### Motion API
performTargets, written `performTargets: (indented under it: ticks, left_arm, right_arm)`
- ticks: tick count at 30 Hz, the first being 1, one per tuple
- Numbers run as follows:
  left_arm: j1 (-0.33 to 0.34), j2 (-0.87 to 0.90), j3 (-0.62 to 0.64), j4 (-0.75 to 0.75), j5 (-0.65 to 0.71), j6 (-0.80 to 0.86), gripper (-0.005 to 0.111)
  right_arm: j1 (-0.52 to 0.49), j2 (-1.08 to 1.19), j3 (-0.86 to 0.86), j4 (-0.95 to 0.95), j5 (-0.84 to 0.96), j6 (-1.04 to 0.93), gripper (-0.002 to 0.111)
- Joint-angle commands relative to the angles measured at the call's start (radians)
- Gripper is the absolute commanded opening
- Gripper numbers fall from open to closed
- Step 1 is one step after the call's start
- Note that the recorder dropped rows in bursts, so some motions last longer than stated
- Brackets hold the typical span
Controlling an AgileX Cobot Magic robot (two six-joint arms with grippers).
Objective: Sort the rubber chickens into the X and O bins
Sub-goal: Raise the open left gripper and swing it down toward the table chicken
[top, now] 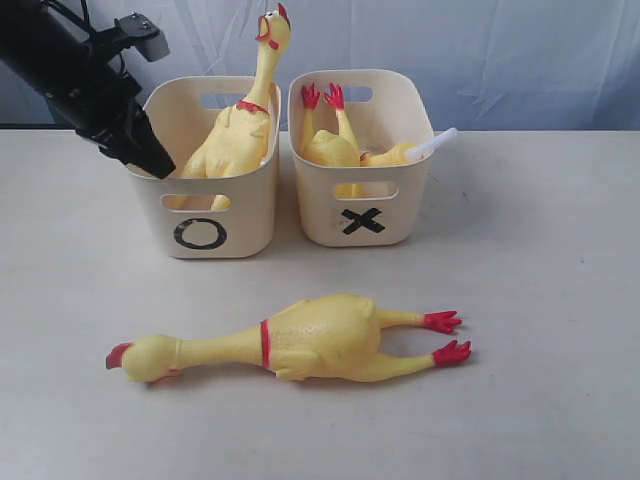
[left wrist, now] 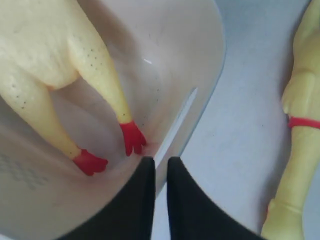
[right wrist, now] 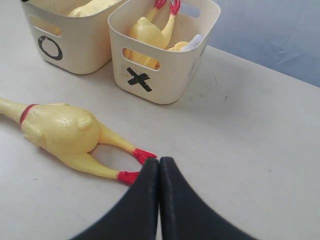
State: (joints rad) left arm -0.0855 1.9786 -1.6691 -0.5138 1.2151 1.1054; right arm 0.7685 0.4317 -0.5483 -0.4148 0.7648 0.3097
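Left pincer (left wrist: 160,162), jaws nearly together at the O bin (top: 248,215) rim, might nip and drag it. Right pincer (right wrist: 159,161) is closed, empty; the loose chicken (right wrist: 65,132) lies feet-first well below it, too far to be nudged.

A pale off-white, matte flat worktop (top: 560,300) fills most of the exterior view, smooth apart from a few faint scuffs and small dark specks. Behind the worktop's far edge hangs a wrinkled light-blue sheet backdrop (top: 480,50), creased in soft folds and running the whole width of that edge. Over the far part of the worktop, a little right of its middle, a small white rounded tube-like piece (top: 441,143) juts out at a tilt; what it is cannot be told.
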Motion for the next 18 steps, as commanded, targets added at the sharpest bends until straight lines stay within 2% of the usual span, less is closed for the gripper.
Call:
performTargets:
  ticks: [1, 7, 13, 18]
  left_arm:
    - [-0.006, -0.009, 0.011, 0.023, 0.006, 0.002, 0.000]
    - [-0.006, -0.050, 0.037, 0.062, 0.006, 0.005, 0.000]
    - [-0.006, -0.133, 0.124, 0.085, 0.006, 0.005, 0.000]
    - [-0.037, -0.219, 0.215, 0.097, 0.006, 0.008, 0.000]
  right_arm:
    - [0.000, -0.007, 0.004, -0.006, -0.012, -0.004, -0.001]
    - [0.000, -0.007, 0.004, -0.006, -0.012, -0.004, -0.001]
    - [0.000, -0.007, 0.004, -0.004, -0.012, -0.004, -0.001]
    - [0.000, -0.007, 0.004, -0.004, -0.012, -0.004, -0.001]
